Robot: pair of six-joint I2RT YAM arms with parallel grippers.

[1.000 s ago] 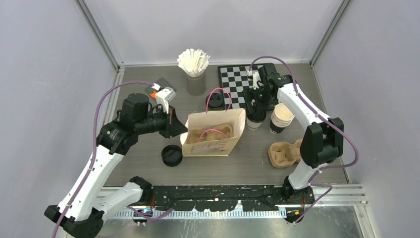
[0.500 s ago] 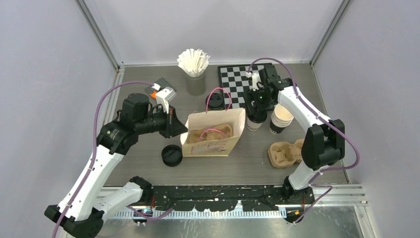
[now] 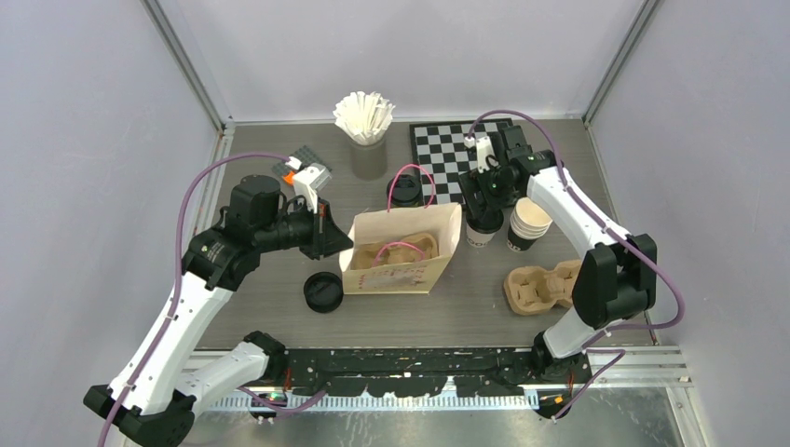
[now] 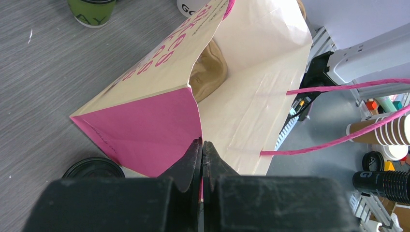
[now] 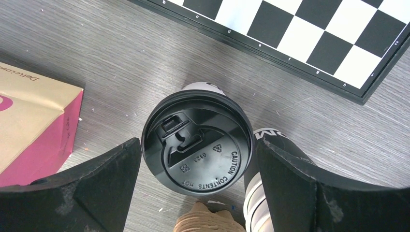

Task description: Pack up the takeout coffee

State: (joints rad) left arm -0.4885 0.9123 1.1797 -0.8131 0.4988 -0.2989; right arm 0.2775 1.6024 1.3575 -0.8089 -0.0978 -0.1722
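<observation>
On the grey table (image 3: 279, 321) the biggest thing is the cream paper bag (image 3: 401, 265), standing open near the middle with a pulp carrier (image 3: 396, 250) sitting inside it. My left gripper (image 4: 203, 159) is clenched on the bag's side edge, pinching the paper at the rim, which I judge is what holds the mouth open. Beside the bag, on the side towards the chessboard (image 3: 442, 154), stands the coffee cup (image 3: 482, 228), upright on the table and just next to a stack of empty cups (image 3: 529, 223). My right gripper (image 5: 197, 159) hangs directly over it with its jaws spread wide, one finger on each side of the black lid (image 5: 197, 142); it is close but has not closed on anything. I expect the cup to be light and its paper wall to dent under a hard squeeze. The lid looks slick and could pop off if lifted by its rim. I would go lower and close gently on the wall just under the lid, where the rolled rim stiffens it, and keep the cup upright on the way to the bag.
</observation>
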